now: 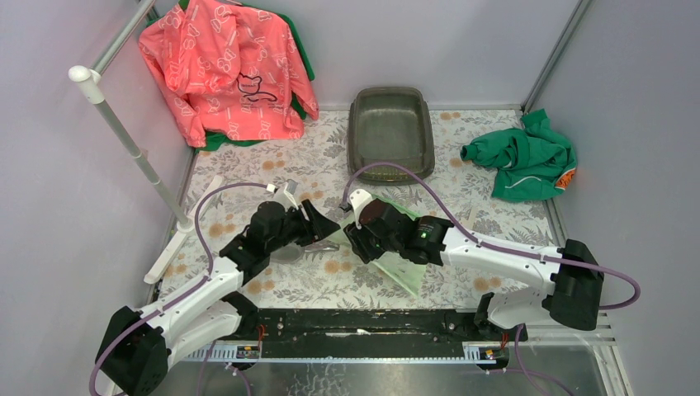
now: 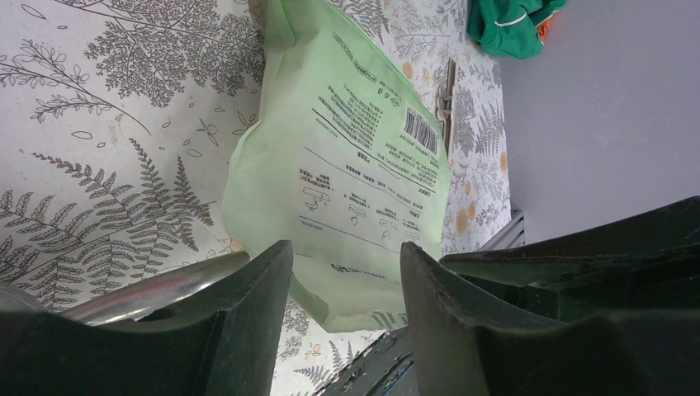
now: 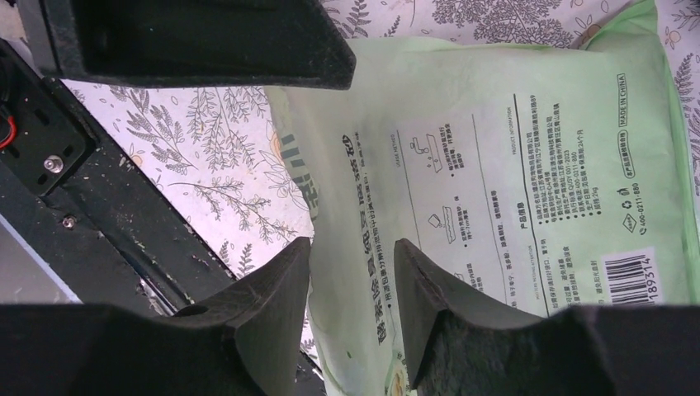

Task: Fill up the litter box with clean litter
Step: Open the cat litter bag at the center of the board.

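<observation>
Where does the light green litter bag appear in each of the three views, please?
Top external: the litter bag lies at centre, mostly under the right arm.
Left wrist: it is at centre, reaching the top edge.
Right wrist: it fills the right side.
Shared landmark: the fern-print tablecloth.

A table (image 1: pixel 272 285) covered in a fern-and-flower print carries a dark, empty litter box (image 1: pixel 390 125) at its far edge. A crumpled green garment (image 1: pixel 522 157) lies far right and a pink jacket (image 1: pixel 227 70) far left. A pale green printed bag (image 2: pixel 347 173) lies with one end raised near the middle, with a metal scoop (image 1: pixel 290 252) just beside it.
</observation>
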Motion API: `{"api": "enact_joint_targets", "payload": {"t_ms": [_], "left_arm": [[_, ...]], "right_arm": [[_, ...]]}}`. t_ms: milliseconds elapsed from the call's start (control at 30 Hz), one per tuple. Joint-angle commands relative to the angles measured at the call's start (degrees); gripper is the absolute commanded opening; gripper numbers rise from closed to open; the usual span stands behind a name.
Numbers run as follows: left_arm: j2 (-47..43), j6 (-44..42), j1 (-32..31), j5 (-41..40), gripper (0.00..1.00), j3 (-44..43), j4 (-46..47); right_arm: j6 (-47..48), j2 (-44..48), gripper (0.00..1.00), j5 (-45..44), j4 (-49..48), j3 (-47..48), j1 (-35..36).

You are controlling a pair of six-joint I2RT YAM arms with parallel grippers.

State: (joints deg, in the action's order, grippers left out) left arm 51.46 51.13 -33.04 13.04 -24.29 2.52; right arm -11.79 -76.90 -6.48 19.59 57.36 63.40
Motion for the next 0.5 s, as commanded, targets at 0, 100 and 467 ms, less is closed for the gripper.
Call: {"api": "enact_joint_targets", "payload": {"t_ms": [0,100,467], "left_arm": [[-0.63,0.46,-0.84,-0.55,0.59,0.04,0.19],[-0.49,0.46,-1.1,-0.66,0.58,0.04,0.17],[-0.66,0.76,-2.11,-1.3,0.58,0.12,0.12]], "right_arm": [[0.52,0.91,0.49,-3.05,-0.83,2.78,0.5],[0.72,0.94,0.57,-3.08,-0.93,3.23,0.49],[0.7,1.25,0.56,-3.55,-1.83,3.54,0.5]]}}
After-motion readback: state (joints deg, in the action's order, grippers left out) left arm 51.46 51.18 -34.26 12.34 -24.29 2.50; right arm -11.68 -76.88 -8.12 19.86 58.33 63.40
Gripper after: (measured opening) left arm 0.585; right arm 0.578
